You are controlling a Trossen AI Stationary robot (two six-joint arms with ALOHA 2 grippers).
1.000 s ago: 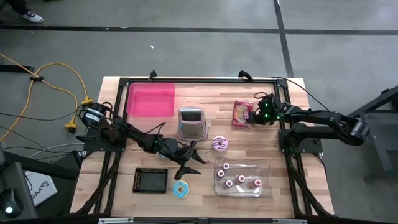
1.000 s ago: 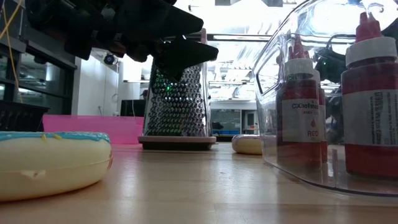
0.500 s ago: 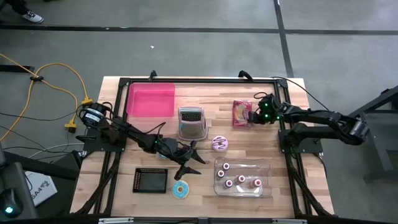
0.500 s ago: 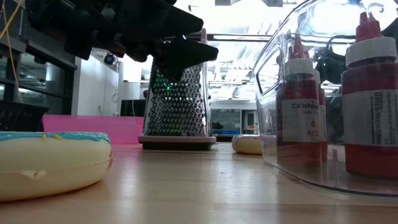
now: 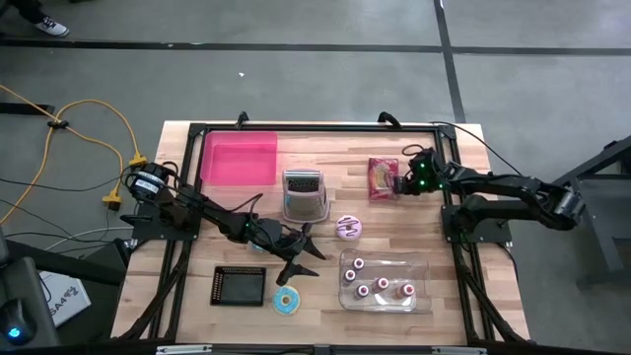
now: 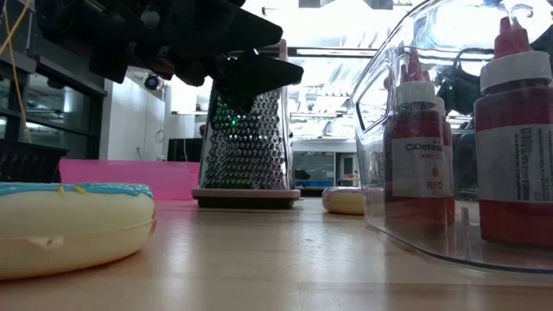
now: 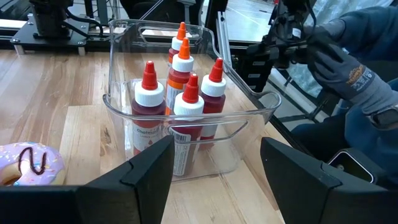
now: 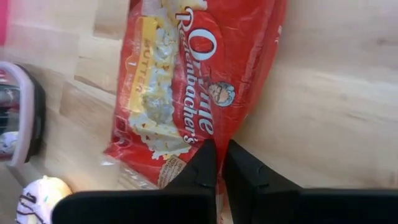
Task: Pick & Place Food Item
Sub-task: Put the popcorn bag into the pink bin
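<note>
In the upper right of the high view, the right gripper (image 5: 399,181) sits at the edge of the red popcorn bag (image 5: 382,177), which lies flat on the wooden table (image 5: 325,148), right of the metal grater (image 5: 304,193). A second ago its fingers stood partly apart; now, in the right wrist view, the two dark fingers (image 8: 200,165) are drawn together with only a thin sliver between them, pinching the bag's near edge (image 8: 186,81). How much wrapper sits in the pinch is hard to judge, as the fingertips cover the seam. The bag has also shifted slightly and looks squarer from above. This suggests the pick is just made and a lift can follow, though a thin hold on crinkly film could slip.

Lower left of centre in the high view, the left gripper (image 5: 299,258) waits with fingers wide apart and empty, facing the clear bin of red bottles (image 7: 186,99).
</note>
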